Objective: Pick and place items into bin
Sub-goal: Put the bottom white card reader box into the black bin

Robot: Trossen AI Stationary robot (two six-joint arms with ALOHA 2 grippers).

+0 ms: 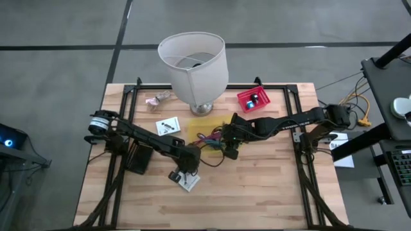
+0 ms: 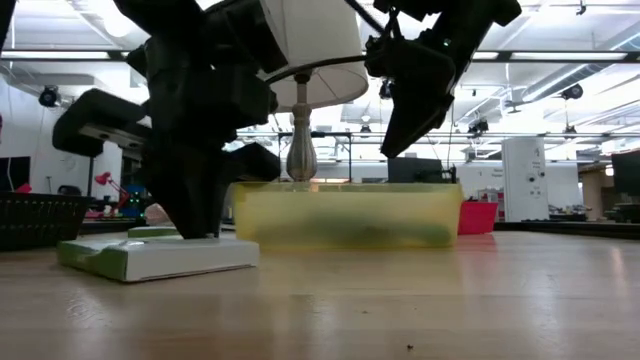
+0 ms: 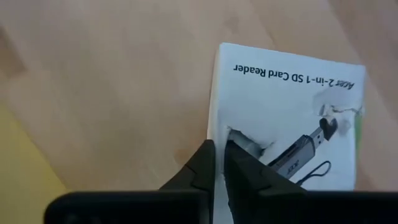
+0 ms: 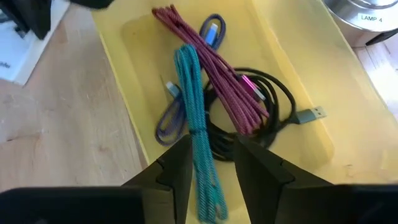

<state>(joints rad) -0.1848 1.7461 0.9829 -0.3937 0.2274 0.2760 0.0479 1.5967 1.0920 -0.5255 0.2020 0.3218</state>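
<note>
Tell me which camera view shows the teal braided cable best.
The right wrist view: the teal braided cable runs lengthwise between that tool's fingers, over the yellow bin. In the high view it is small and partly hidden, the low view shows only the blurred bin, and the left wrist view misses it.
</note>
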